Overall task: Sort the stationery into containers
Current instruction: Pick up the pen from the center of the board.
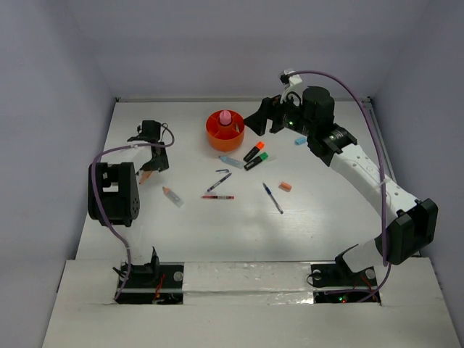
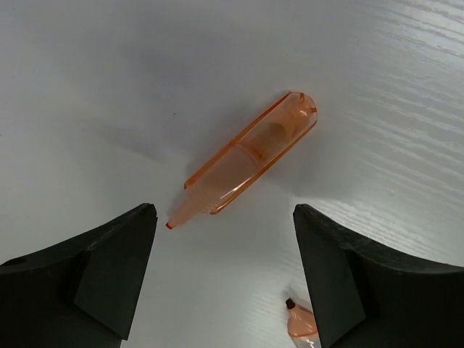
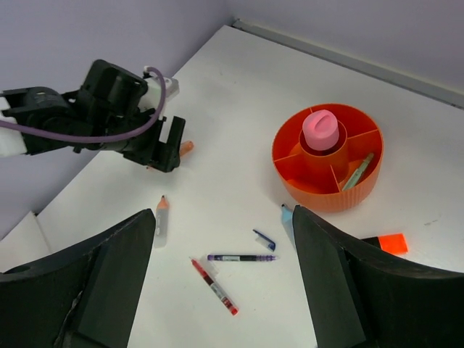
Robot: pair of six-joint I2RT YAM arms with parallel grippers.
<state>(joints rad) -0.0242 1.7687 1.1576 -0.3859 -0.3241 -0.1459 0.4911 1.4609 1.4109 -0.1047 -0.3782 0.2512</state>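
Stationery is mostly loose on the tabletop (image 1: 326,232), scattered in front of the orange cup (image 1: 224,134), so by my judgement most of your sorting lies ahead. The cup sits toward the far middle, where either arm can reach it. Its centre well holds the pink bottle (image 1: 225,117) upright, and one outer compartment holds a greenish pen (image 3: 359,172) leaning along a divider.

Your right tool (image 3: 225,217) hangs above the tabletop just right of the cup, jaws spread and empty, looking down over the loose pens.

Your left tool (image 2: 225,217) is low at the left side, jaws spread wide. The orange marker (image 2: 250,159) lies flat and slantwise just ahead of the gap, its tip toward it, touching neither jaw. To me that reads as a line-up for a pinch. Mind the peach-tipped clear marker partly hidden by one jaw.
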